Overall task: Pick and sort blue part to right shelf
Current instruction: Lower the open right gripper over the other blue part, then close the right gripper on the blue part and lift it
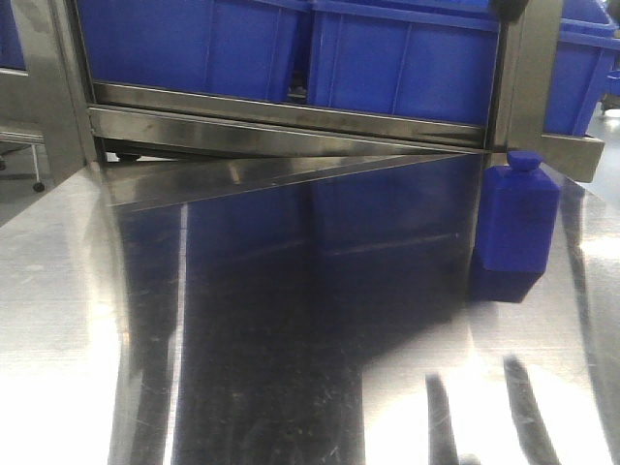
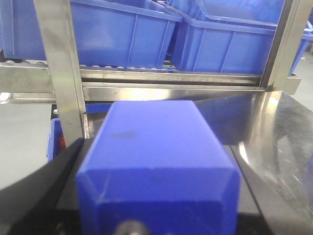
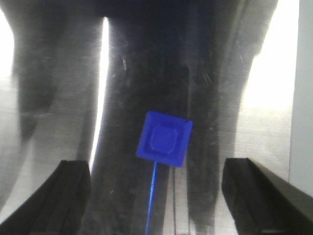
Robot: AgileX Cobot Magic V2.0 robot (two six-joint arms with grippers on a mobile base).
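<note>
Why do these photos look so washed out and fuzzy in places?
Front view: white glare spreads over the steel table, which also mirrors the blue bins. Left wrist view: the blue part sits too close to the lens, so it looks soft. Right wrist view: bright patches flank the small blue part, and everything is slightly blurred.
</note>
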